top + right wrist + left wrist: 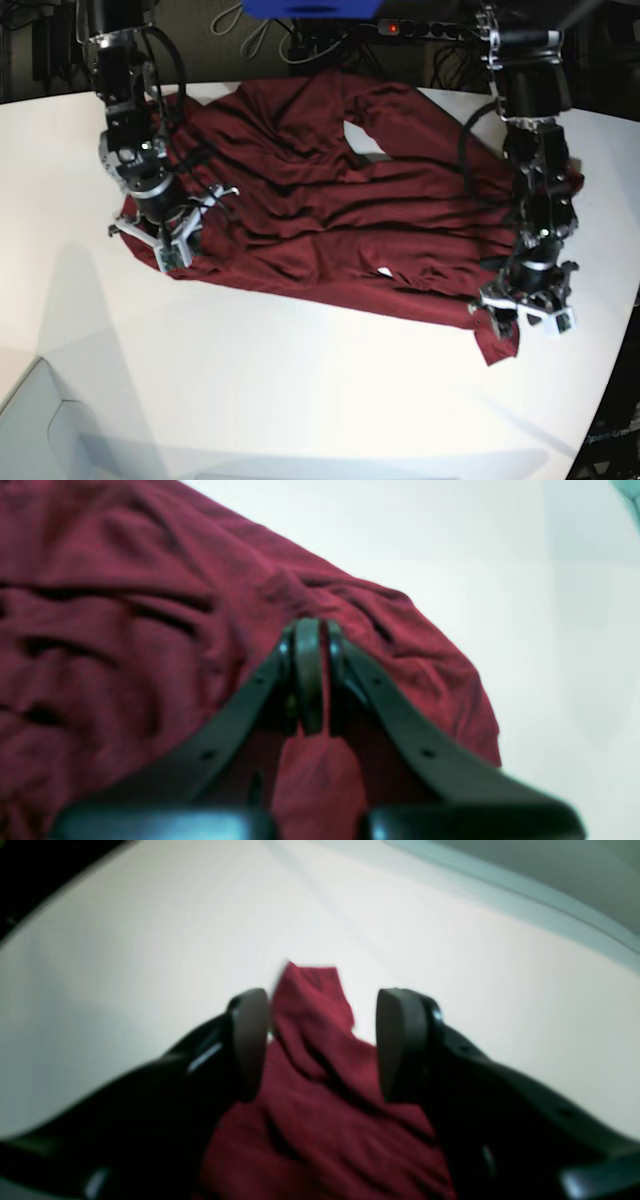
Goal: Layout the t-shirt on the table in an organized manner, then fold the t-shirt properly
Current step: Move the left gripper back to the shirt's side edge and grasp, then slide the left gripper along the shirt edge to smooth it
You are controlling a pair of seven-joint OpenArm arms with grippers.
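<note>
T-shirt, dark maroon and wrinkled, lies spread across the white worktop. At one end of it the right gripper has its fingers clamped on a fold of cloth; at the opposite end the left gripper stands with fingers apart over a corner.

base overhead, wrist views close, all sharing t-shirt

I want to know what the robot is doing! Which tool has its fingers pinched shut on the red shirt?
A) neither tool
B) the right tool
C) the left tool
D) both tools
B: the right tool has its fingers pressed together on a fold of the red t-shirt, while the left tool stands open over the cloth.
</note>
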